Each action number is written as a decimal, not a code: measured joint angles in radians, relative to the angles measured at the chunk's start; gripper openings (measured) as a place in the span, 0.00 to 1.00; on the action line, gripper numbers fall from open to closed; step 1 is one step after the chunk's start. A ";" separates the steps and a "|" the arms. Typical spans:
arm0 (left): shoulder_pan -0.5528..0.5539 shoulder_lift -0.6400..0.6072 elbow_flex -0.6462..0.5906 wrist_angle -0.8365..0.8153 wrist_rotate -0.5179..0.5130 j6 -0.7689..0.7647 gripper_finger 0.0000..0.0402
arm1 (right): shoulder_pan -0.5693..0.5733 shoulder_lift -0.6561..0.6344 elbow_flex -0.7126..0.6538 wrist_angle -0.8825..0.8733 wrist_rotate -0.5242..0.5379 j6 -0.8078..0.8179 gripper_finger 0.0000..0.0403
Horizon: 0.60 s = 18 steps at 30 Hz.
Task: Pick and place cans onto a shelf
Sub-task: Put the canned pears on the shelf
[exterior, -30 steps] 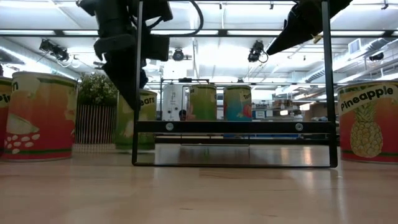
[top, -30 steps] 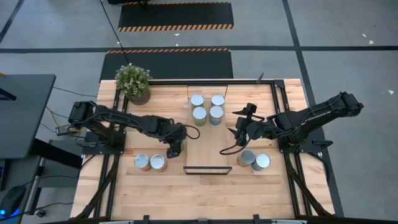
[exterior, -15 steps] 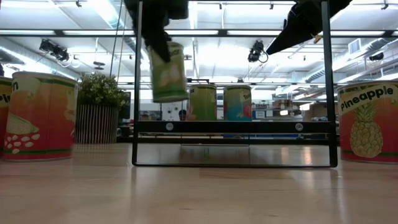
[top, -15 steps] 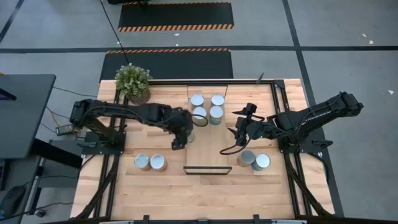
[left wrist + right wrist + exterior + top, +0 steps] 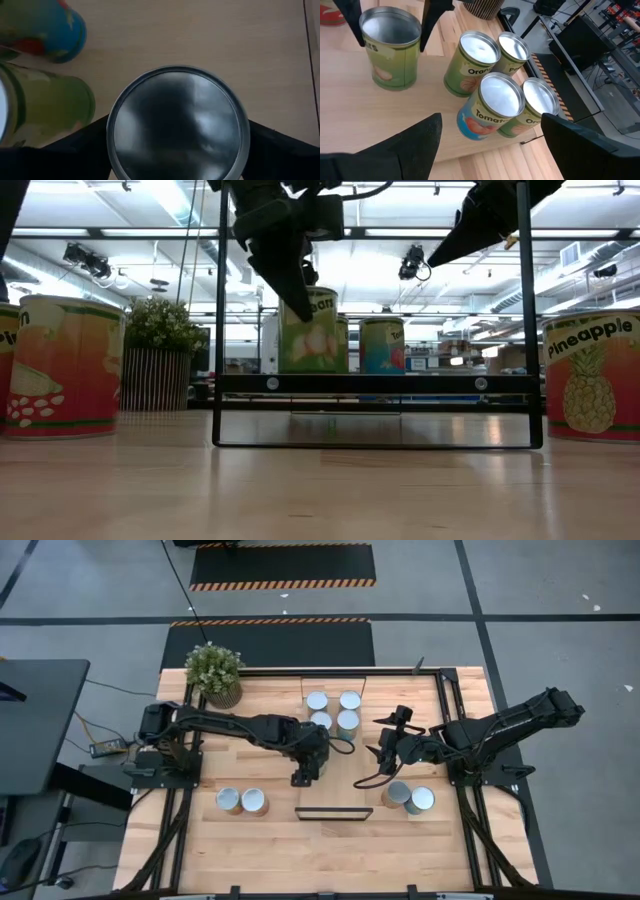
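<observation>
**Green can above the shelf, clasped by the left claw**

A green can (image 5: 390,47) is held upright just above the shelf (image 5: 335,790), near the middle of the board and just short of the four cans (image 5: 333,712) grouped at its far end. It is clasped at its sides by the left claw (image 5: 305,762), whose fingers (image 5: 431,15) are spread wide around the body just below the rim. The right claw (image 5: 383,755) is held parted and empty above the shelf's right edge.

The can is judged stiff and fairly heavy if full, with a smooth printed wall that may slide under a light squeeze. The metal lid offers no purchase, so hold is best taken across the round body, high enough for the base to be seen but low enough that tipping is avoided. Denting is unlikely. Neighbouring cans could be knocked, since little room is left between them. Further cans remain on the worktop (image 5: 260,840).
</observation>
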 joint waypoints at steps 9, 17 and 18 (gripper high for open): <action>-0.003 -0.003 0.008 -0.026 -0.056 0.032 0.97 | 0.000 0.000 0.000 0.000 -0.016 0.000 0.87; -0.034 -0.005 0.076 -0.071 -0.168 0.129 0.98 | 0.000 0.000 0.000 0.000 -0.018 0.000 0.87; -0.036 -0.006 0.082 -0.080 -0.175 0.132 0.98 | 0.000 0.000 0.000 0.000 -0.018 0.000 0.87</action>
